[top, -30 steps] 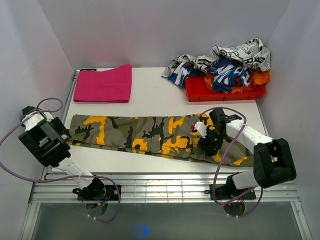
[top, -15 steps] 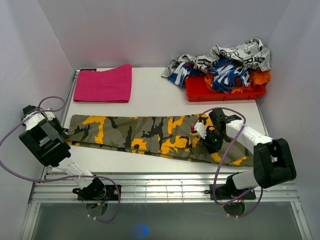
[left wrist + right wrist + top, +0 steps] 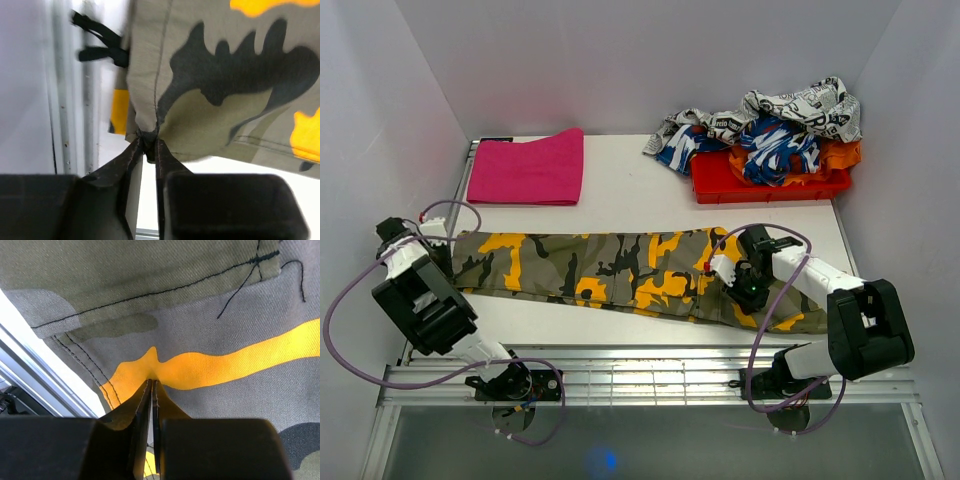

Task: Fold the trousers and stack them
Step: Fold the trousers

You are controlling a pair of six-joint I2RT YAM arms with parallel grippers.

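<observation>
The camouflage trousers (image 3: 610, 265) lie stretched flat across the table from left to right, olive and dark with yellow-orange blotches. My left gripper (image 3: 442, 258) is at their left end. In the left wrist view the cloth (image 3: 225, 75) hangs bunched from that gripper (image 3: 148, 142), whose jaws are shut on the edge. My right gripper (image 3: 750, 292) sits on the right part of the trousers. In the right wrist view it (image 3: 151, 382) is shut, pinching a small ridge of the cloth (image 3: 200, 300) at a yellow patch.
A folded pink cloth (image 3: 527, 167) lies at the back left. A red tray (image 3: 720, 185) at the back right holds a heap with a newsprint garment (image 3: 805, 105) and a blue-and-white one (image 3: 775, 140). White walls stand on both sides; a metal rail (image 3: 640, 375) runs along the near edge.
Both grippers have closed on the trousers. The left arm has moved in toward the cloth's left end, and the right gripper has dropped slightly nearer. The cloth has shifted a little.
</observation>
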